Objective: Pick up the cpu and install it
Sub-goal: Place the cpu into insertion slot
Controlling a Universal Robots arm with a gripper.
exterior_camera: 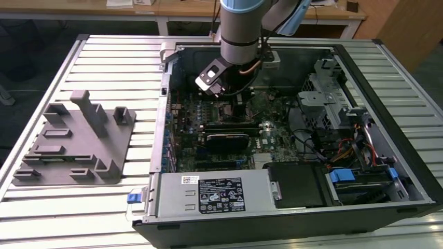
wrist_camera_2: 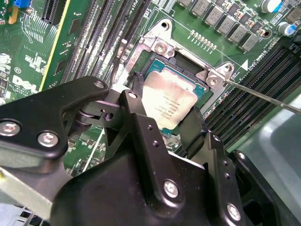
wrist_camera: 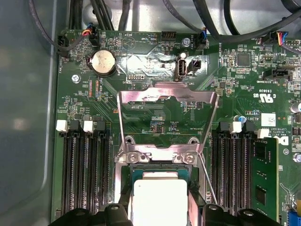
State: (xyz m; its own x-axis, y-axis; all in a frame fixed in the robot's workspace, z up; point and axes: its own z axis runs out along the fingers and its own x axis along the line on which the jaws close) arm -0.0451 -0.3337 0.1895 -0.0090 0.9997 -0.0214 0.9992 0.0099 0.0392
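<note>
The gripper [wrist_camera_2: 162, 114] holds its two black fingers closed on the cpu [wrist_camera_2: 169, 106], a flat square chip with a shiny silver top, at the open socket [wrist_camera_2: 209, 77].

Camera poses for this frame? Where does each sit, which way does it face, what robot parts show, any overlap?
Exterior view: off the arm, high, angled down on the open computer case and grey tray; shows the arm and gripper.
Second wrist view: on the wrist, looking obliquely past the gripper body at the socket; fingers flank the cpu.
First wrist view: on the wrist, facing the motherboard square-on; fingertips show beside the cpu.
Shared: both wrist views show the cpu at the socket.
</note>
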